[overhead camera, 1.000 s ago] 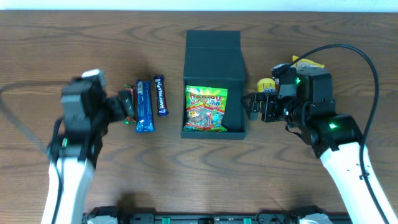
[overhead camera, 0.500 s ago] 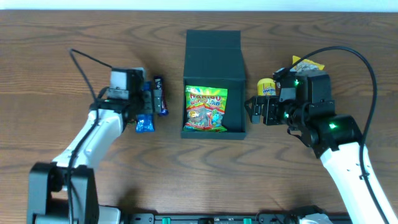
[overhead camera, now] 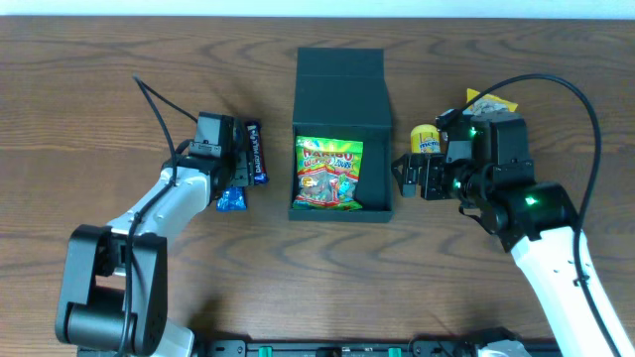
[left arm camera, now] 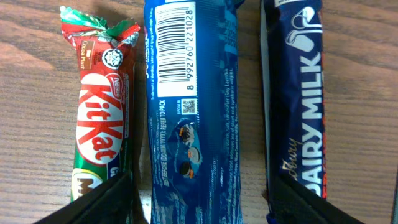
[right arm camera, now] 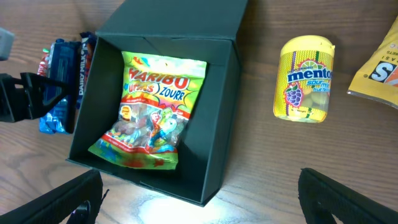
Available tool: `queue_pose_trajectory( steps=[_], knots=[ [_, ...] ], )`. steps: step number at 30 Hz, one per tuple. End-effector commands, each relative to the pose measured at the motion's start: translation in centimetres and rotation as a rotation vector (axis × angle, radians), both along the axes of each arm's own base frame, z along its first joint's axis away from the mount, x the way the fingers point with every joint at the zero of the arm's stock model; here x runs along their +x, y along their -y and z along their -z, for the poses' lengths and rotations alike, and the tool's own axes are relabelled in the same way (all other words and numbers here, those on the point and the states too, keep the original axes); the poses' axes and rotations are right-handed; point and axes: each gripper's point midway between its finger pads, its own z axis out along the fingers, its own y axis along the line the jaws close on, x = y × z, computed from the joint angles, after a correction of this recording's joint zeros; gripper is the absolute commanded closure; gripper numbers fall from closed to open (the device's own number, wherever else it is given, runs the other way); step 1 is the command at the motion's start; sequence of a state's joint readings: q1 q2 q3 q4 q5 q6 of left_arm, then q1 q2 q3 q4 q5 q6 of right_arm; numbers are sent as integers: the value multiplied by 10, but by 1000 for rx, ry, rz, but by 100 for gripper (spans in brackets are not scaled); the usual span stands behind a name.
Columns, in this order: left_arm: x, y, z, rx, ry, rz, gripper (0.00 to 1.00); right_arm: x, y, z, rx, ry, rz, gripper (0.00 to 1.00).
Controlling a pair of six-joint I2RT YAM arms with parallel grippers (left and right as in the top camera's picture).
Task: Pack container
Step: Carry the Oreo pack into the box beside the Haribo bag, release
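The dark teal container (overhead camera: pixel 374 117) stands open at the table's middle, its flap lid (overhead camera: pixel 340 65) laid back, with a Haribo gummy bag (overhead camera: pixel 328 175) inside; it also shows in the right wrist view (right arm camera: pixel 222 118). My left gripper (left arm camera: pixel 202 199) is open, its fingers astride a blue cookie packet (left arm camera: pixel 193 106), between a KitKat bar (left arm camera: pixel 99 118) and a Dairy Milk bar (left arm camera: pixel 298 93). My right gripper (right arm camera: pixel 199 193) is open and empty, just right of the container's front.
A yellow Mentos tub (overhead camera: pixel 425 138) and a yellow snack packet (overhead camera: pixel 491 101) lie right of the container, also in the right wrist view as the tub (right arm camera: pixel 305 78) and the packet (right arm camera: pixel 379 62). The three bars lie left of the container (overhead camera: pixel 238 164).
My left arm has swung in from the left and come down over the three bars, fingers now astride the blue packet. The right arm has barely moved.
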State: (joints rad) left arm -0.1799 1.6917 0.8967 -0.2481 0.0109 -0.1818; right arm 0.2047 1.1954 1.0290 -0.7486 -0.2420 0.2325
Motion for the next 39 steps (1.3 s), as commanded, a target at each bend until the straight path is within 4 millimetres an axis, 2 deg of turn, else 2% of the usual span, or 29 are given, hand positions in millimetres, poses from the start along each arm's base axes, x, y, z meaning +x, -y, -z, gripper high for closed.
queue_pose_trajectory(
  steps=[1,7,19,21,24,26,31,32,36,39],
  knots=[
    [4,-5,6,26,-8,-20,28,1,4,-5,-11,16,2,1],
    [6,-5,12,27,-12,-20,36,1,4,-4,-12,12,2,1],
    [7,-4,18,20,-20,-17,69,1,6,-4,-26,16,4,1],
    [7,-3,17,18,-19,-15,72,3,11,-3,-52,20,21,1],
    [7,-3,11,16,-13,-15,83,4,21,-1,-81,19,55,1],
    [11,-2,-1,15,-4,-14,94,3,30,-1,-84,10,84,1],
    [26,4,-57,0,75,-9,94,-2,61,-5,-85,0,179,1],
    [29,10,-77,-9,111,5,94,-4,70,-7,-85,-1,209,1],
    [28,52,-133,-70,226,61,94,-11,99,-12,-83,-5,308,1],
    [18,98,-156,-173,273,79,94,-16,117,-10,-66,-33,396,1]
  ],
)
